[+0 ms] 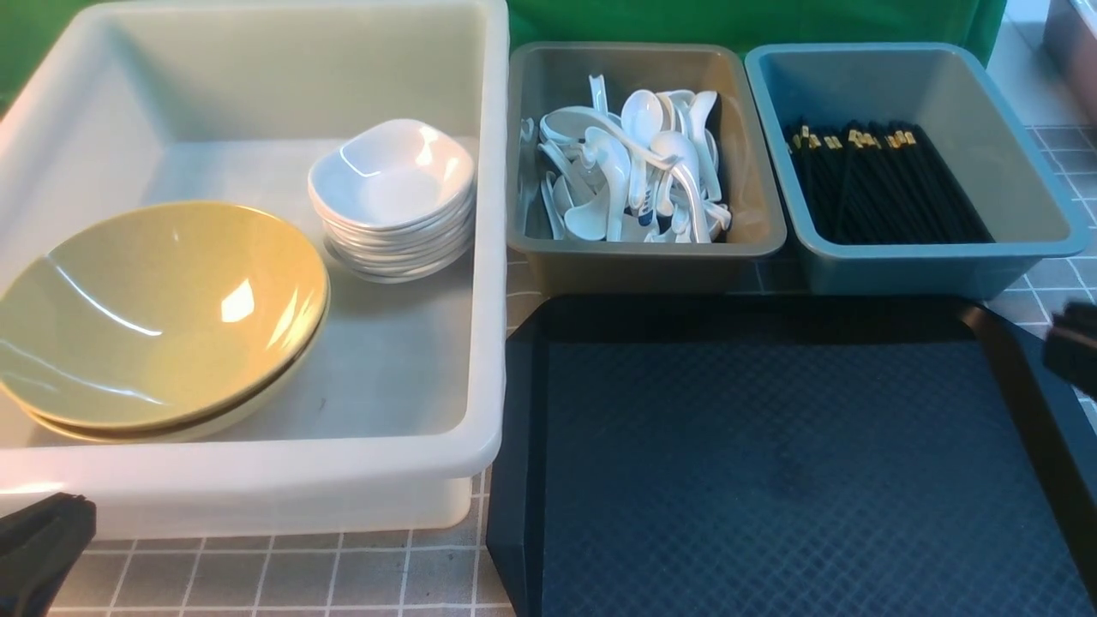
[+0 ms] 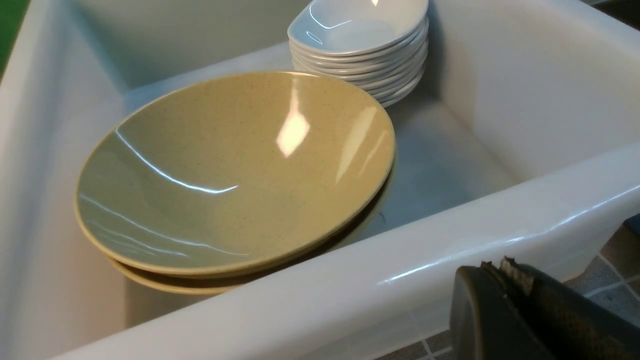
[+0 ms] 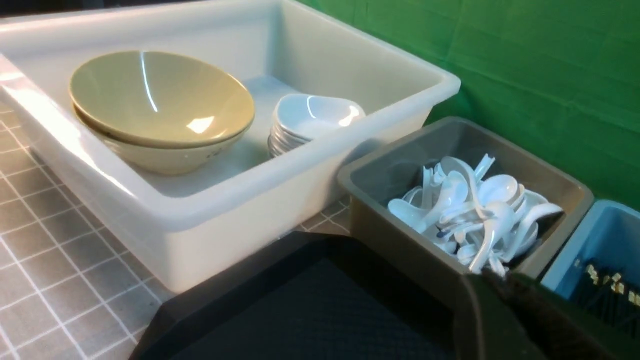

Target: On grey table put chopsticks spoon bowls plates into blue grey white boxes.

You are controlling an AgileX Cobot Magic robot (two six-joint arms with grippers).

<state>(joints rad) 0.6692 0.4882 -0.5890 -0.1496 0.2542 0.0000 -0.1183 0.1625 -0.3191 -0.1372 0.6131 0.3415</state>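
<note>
Filling the frame's left half, white box [image 1: 493,257] holds stacked bowls [image 1: 158,317] lower left and plates [image 1: 394,184] upper right. Dark tray [image 1: 771,463] lies bare at lower right. Grey box [image 1: 643,257] w/ spoons [image 1: 634,171] jumbled; blue box [image 1: 926,266] w/ chopsticks [image 1: 883,184], long axes running front-to-back. Left gripper [image 2: 505,270] shut, empty, outside white box's near rim. Right gripper [image 3: 492,280] shut, empty, near grey box.

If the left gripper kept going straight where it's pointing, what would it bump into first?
Probably the near wall of the white box. In the wrist view the shut left gripper sits just outside it, low by the rim. Depth is hard to judge, though.
</note>
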